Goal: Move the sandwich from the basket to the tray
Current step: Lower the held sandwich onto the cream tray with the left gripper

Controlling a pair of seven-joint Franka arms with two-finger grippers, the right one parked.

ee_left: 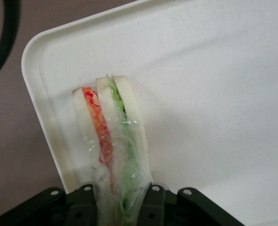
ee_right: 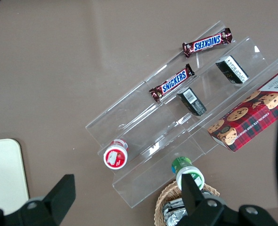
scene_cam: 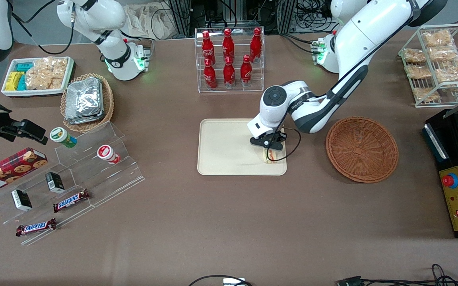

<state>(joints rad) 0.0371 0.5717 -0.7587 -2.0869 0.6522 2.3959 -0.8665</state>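
One sandwich (ee_left: pixel 111 141), pinched at its narrow end between the closed fingers of the gripper (scene_cam: pixel 268 150), hangs low over the tray (scene_cam: pixel 221 147) near the corner closest to the empty basket (scene_cam: pixel 362 149), which suggests release onto the tray comes next.

Robotics lab staged as a snack shop, brown bench (scene_cam: pixel 229 222), acrylic rack of red bottles (scene_cam: pixel 229 59), candy bar display (scene_cam: pixel 70 174), emergency-stop box (scene_cam: pixel 457 202), loose cables (scene_cam: pixel 451 276)
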